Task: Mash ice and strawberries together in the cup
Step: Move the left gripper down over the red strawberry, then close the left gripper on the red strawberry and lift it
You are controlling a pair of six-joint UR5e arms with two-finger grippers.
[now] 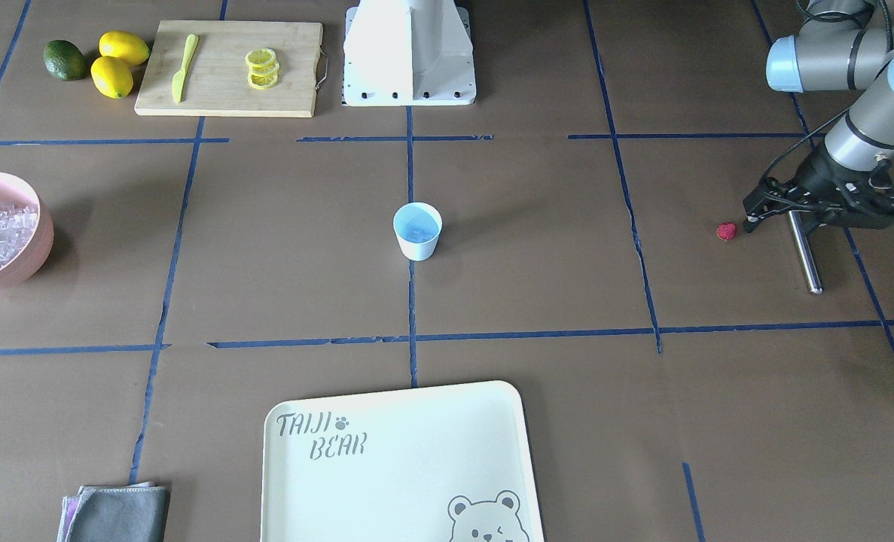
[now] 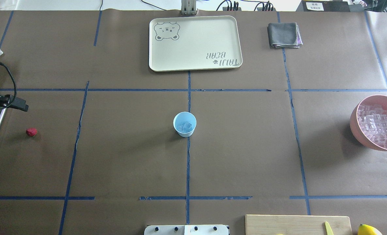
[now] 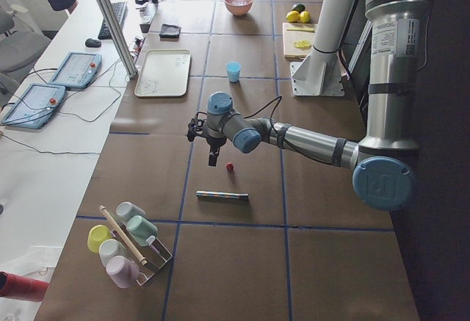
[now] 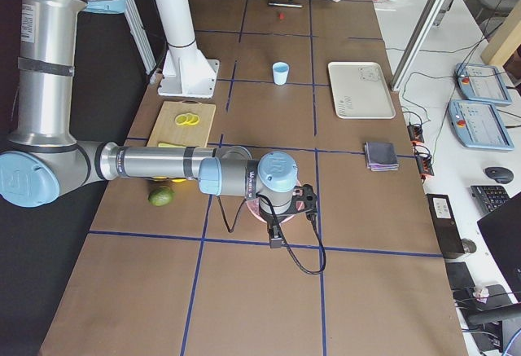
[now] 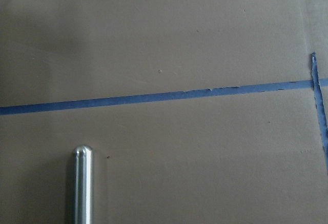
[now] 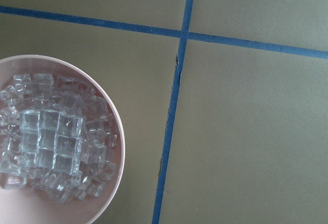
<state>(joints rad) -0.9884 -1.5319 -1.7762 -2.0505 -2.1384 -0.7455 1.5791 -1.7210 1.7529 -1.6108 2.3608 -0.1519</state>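
Observation:
The light-blue cup (image 2: 184,124) stands upright at the table's middle with a few ice cubes (image 2: 185,126) in it. More ice (image 6: 51,147) fills the pink bowl (image 2: 354,122) at the robot's right. The strawberry (image 1: 727,230) lies on the paper far to the robot's left. My left gripper (image 1: 748,214) hovers just beside it, its fingers apart and empty. A metal rod (image 1: 804,252) lies on the table under that wrist. My right gripper (image 4: 277,238) hangs near the pink bowl and shows only in the exterior right view, its fingers open and empty.
A cream tray (image 2: 232,42) and a folded grey cloth (image 2: 284,35) lie on the far side. A cutting board (image 1: 213,90) carries a yellow knife (image 1: 183,68) and lemon slices (image 1: 262,68), with lemons (image 1: 119,64) and a green fruit (image 1: 65,60) beside it. A cup rack (image 3: 128,244) stands beyond the rod.

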